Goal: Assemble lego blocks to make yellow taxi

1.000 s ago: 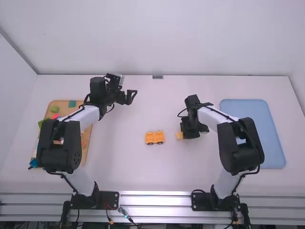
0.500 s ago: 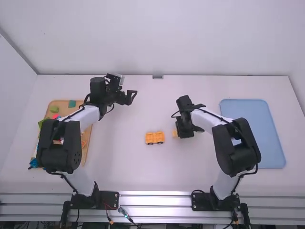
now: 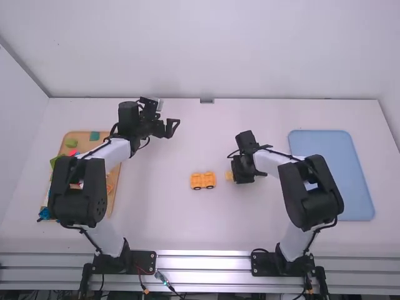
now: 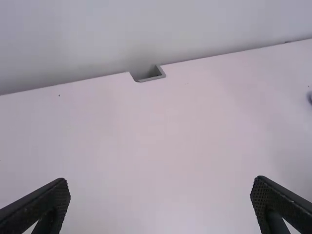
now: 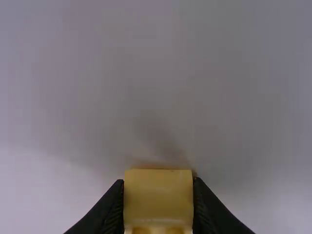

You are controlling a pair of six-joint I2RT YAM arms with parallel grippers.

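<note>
Pinching small yellow plastic block (image 5: 158, 200) in right black gripper (image 5: 158, 181) near half-built orange-yellow wheeled car (image 3: 203, 180) on white table (image 3: 162, 219), with left black gripper (image 4: 160, 185) spread wide, likely staging next taxi piece; next, let go of block on table a little right of car, then draw back.

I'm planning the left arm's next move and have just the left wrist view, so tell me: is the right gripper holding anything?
Observer: Yes, the right gripper is closed on a yellow block.

Operator: Is there any part of the taxi near it?

Observer: In the high view, an orange wheeled piece stands left of the block, with a gap between them.

Operator: And where would I find other parts?

Observer: A teal block lies on the tan tray at the left of the high view.
</note>
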